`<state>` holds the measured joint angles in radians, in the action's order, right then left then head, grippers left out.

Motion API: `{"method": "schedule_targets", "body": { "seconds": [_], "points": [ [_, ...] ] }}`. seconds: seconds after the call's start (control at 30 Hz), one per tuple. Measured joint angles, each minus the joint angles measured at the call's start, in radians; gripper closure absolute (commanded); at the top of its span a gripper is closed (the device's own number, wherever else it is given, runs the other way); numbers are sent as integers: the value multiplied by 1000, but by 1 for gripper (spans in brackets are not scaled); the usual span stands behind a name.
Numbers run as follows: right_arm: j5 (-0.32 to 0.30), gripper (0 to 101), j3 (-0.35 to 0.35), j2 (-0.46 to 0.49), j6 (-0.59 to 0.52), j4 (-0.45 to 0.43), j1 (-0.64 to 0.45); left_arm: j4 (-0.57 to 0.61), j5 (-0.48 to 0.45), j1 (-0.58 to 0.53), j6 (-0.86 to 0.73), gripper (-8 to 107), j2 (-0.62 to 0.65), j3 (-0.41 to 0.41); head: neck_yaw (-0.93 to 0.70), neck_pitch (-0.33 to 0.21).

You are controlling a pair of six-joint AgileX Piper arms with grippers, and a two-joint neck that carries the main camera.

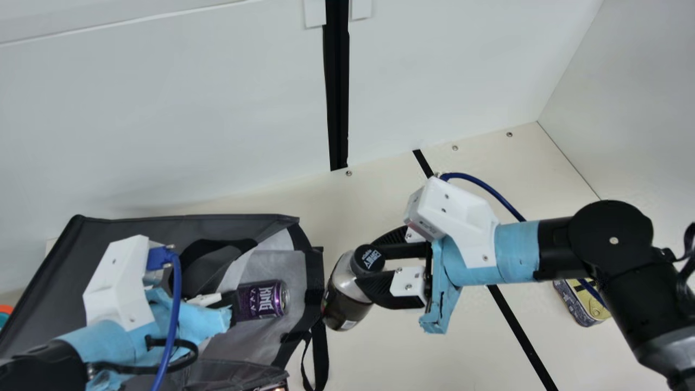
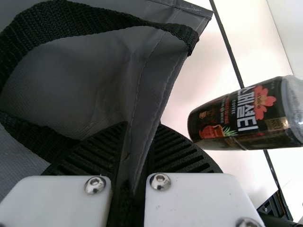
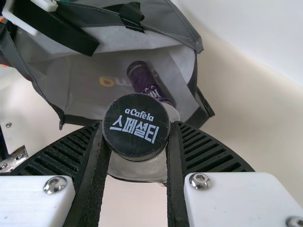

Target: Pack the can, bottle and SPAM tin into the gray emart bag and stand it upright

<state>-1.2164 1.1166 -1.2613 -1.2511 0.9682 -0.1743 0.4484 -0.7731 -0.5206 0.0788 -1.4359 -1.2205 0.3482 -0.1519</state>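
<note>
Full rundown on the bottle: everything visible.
The bottle has a ribbed-edge black cap with white lettering, a clear shoulder that looks like plastic, and a dark label with pale print and a red flower. The cap is on. The right gripper holds it near the cap, one of its jaws on each side. It is tilted, base away from that gripper, beside the open mouth of the gray bag. Whether it touches the bag, I can't tell.
</note>
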Motion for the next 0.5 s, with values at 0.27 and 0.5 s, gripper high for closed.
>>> {"method": "schedule_targets", "body": {
  "seconds": [0.27,0.5],
  "points": [
    [0,101,4,-55,-39,57,26,0,0,0,0,107,0,0,0,0],
    [0,101,31,-109,-61,80,51,0,0,0,0,107,0,0,0,0]
  ]
}}
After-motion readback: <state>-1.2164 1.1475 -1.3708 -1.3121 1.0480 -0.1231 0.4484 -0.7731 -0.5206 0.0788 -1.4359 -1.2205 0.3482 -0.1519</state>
